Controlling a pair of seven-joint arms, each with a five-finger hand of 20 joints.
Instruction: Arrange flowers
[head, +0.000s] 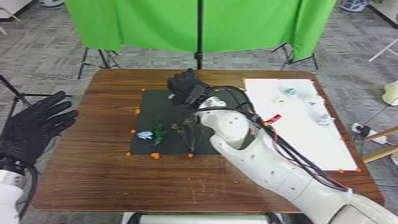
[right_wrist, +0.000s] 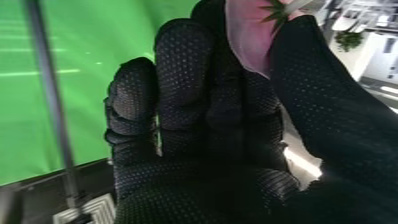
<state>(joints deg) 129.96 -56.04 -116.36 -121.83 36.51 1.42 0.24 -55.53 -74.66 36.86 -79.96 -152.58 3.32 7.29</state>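
Note:
My right hand (head: 187, 87) is over the back of the dark mat (head: 147, 112). In the right wrist view, my right hand (right_wrist: 226, 120) pinches a pink flower (right_wrist: 251, 35) between thumb and fingers; its green sepals and part of a pale stem show. On the mat lie a light-blue flower (head: 145, 135), a green leafy sprig (head: 160, 131) and some thin dark stems (head: 192, 135). Pale flowers (head: 290, 92) rest on the white sheet (head: 306, 145) to the right. My left hand (head: 40, 125) is open beside the table's left edge.
The brown wooden table (head: 98, 175) has small orange pieces (head: 155, 155) around the mat and sheet. A small red object (head: 273, 119) shows by the right forearm. Behind the table hangs a green cloth (head: 160, 25) on a dark stand.

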